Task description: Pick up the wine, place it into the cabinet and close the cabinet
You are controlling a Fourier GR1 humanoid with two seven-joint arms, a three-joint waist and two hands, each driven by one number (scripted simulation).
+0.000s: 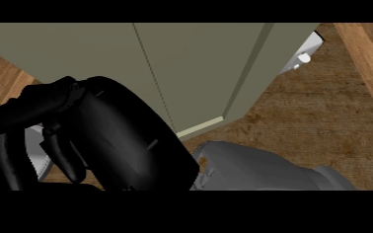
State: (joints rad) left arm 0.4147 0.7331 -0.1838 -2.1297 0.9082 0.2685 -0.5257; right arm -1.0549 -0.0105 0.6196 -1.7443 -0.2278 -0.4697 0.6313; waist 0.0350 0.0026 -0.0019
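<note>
Head view: the left robot hand (124,138) looms black over the near left part of the worktop (313,123), close before the cabinet (197,64). Whether it is open or closed I cannot tell. The wine shows nowhere; it may be inside the cabinet or hidden behind the hand. The risk, as I judge it, is a blind push on the door that catches its edge or topples a bottle standing near the front.

My robot hand (109,133) fills the lower left, black and very close, with my other, grey arm (262,170) beside it. Above it stands the olive cabinet (197,64) on the wooden tabletop (313,118).
</note>
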